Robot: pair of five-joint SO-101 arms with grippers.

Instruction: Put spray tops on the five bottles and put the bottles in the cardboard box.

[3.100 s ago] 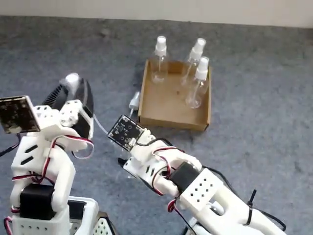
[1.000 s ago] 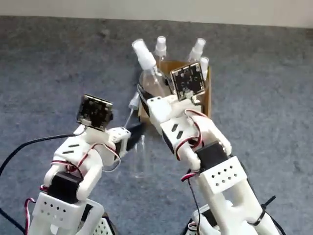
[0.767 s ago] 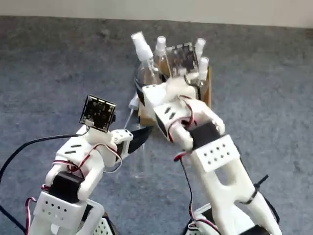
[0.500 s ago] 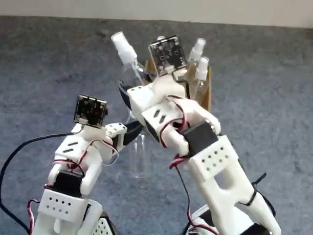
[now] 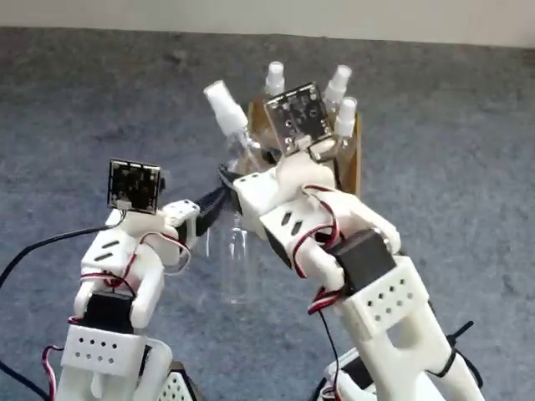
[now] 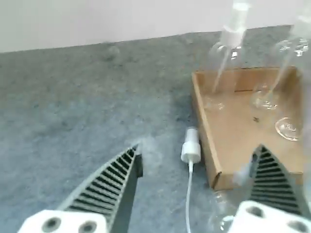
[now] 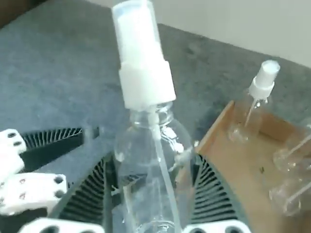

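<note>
Right claw (image 7: 153, 164) pinches a clear bottle (image 7: 146, 141) round its body, one ribbed finger pressed to each side. A white spray top (image 7: 143, 63) is on the bottle's neck, with its thin tube running down inside. In the high view the bottle is held off the grey surface (image 5: 460, 209), just outside the box (image 5: 358, 171) at its corner nearest the left arm. It tilts, with its top leaning away from the box.

Left claw (image 6: 198, 151) is spread wide and grips nothing, its two dark fingers well apart. It is well above the surface, near the box's outer wall. Between its fingers, farther off, a loose top (image 6: 190, 145) lies on the surface just beside that wall, its tube trailing toward the claw.

Below the left claw is a second bottle (image 5: 236, 259) with no top. It sits on the surface between the two arms, and whether it stands or lies cannot be told.

Inside the box stand three topped bottles (image 5: 338, 83). They are upright on the cardboard floor, toward the side far from the arms.
</note>
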